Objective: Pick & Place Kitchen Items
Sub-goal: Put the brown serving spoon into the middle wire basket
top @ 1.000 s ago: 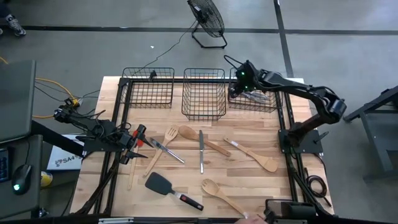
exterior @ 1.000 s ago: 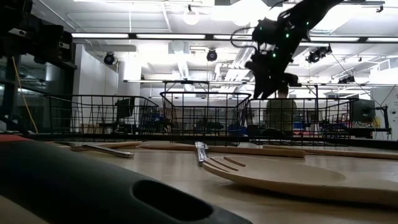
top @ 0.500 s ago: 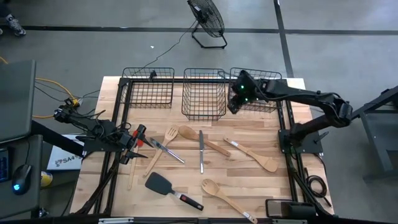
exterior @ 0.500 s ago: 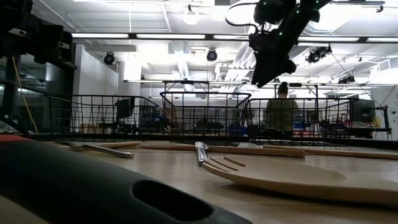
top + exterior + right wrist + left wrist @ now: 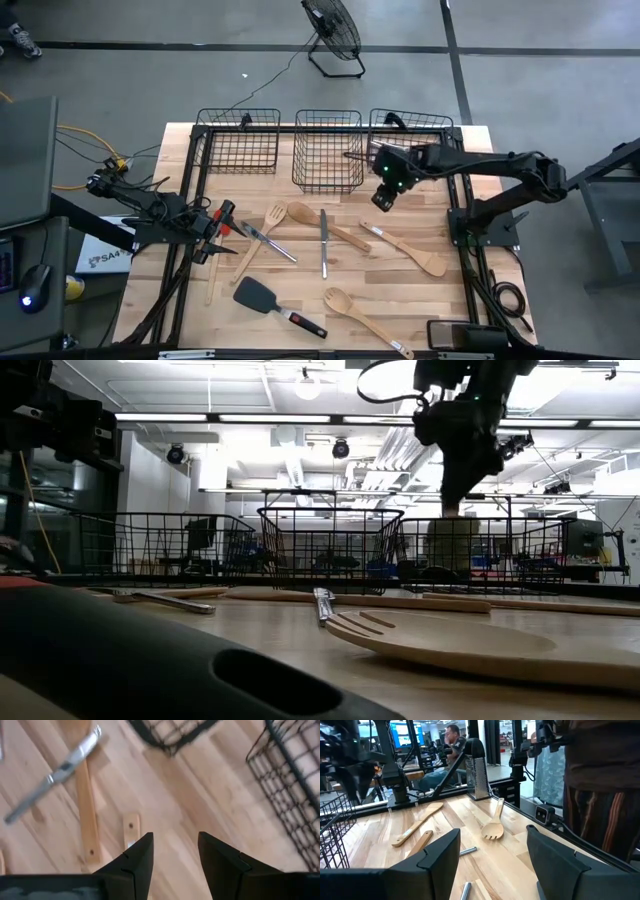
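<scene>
My right gripper (image 5: 384,197) hangs open and empty above the tabletop, just in front of the right basket and beyond a wooden spoon (image 5: 405,248). In its wrist view the fingers (image 5: 172,855) point down at a silver knife (image 5: 55,770) and wooden handles (image 5: 85,815). My left gripper (image 5: 215,232) waits open at the table's left side, beside a wooden handle. On the table lie a wooden fork (image 5: 262,235), a spoon (image 5: 325,225), a knife (image 5: 323,243), a black turner (image 5: 268,298) and another spoon (image 5: 365,315).
Three black wire baskets stand in a row at the far edge: left (image 5: 238,143), middle and right (image 5: 410,135). Black frame rails (image 5: 462,215) run along both sides of the table. A person sits in the room beyond the table (image 5: 452,545). Bare wood lies under the right gripper (image 5: 200,810).
My right gripper has moved from over the right basket toward the table's near edge and now hangs over open tabletop in front of the baskets. Its fingers stay open. The utensils on the table have not moved.
</scene>
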Controlling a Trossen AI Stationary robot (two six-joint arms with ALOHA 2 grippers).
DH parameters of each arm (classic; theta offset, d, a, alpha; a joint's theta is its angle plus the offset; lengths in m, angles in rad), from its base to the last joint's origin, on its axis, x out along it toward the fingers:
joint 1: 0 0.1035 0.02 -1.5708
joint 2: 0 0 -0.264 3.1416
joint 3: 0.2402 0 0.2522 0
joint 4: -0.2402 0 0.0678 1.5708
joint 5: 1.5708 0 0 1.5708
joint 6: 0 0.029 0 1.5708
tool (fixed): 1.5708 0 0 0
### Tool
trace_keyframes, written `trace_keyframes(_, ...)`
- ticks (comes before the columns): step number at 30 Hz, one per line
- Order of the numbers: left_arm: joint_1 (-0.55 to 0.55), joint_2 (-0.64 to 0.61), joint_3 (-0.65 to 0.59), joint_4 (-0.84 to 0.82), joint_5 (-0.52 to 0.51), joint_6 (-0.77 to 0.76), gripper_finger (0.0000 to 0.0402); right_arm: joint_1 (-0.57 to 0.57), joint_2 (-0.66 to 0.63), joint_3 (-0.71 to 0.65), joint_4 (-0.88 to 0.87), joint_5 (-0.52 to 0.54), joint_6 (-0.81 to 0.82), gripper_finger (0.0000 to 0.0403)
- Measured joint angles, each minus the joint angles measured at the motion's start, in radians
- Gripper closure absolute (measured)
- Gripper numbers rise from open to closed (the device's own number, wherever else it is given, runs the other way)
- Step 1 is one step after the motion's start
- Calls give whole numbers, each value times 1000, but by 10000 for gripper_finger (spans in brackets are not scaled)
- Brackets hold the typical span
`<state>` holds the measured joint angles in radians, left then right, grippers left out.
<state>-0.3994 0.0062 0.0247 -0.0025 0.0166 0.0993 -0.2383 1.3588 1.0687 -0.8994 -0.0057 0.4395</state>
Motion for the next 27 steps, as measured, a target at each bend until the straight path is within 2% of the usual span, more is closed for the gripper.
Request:
trace_keyframes(8,0,0,0,0,0,0,174,74,0,-1,-164,2,2,257)
trace_keyframes(12,0,0,0,0,0,0,174,123,0,-46,-157,-1,4,257)
trace_keyframes(21,0,0,0,0,0,0,174,257,5,-210,96,-47,27,245)
trace_keyframes(27,0,0,0,0,0,0,174,310,27,-286,311,48,-39,198)
